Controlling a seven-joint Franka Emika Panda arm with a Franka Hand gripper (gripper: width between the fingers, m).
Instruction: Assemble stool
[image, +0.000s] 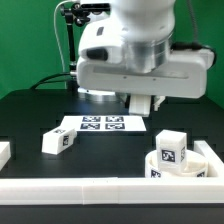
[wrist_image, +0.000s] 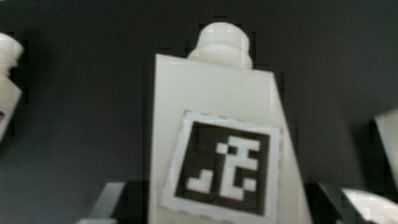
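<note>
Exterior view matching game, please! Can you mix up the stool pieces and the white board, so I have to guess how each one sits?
Things:
1. round seat
2. leg at the exterior view's left
3. leg at the exterior view's right
4. marker board

States:
A. lying on its side
B. flat below the arm, showing four tags
C. standing upright on the round seat
D. next to the white rail, carrying a leg

Pairs: 1-D, 2-A, 3-C, 4-B
</note>
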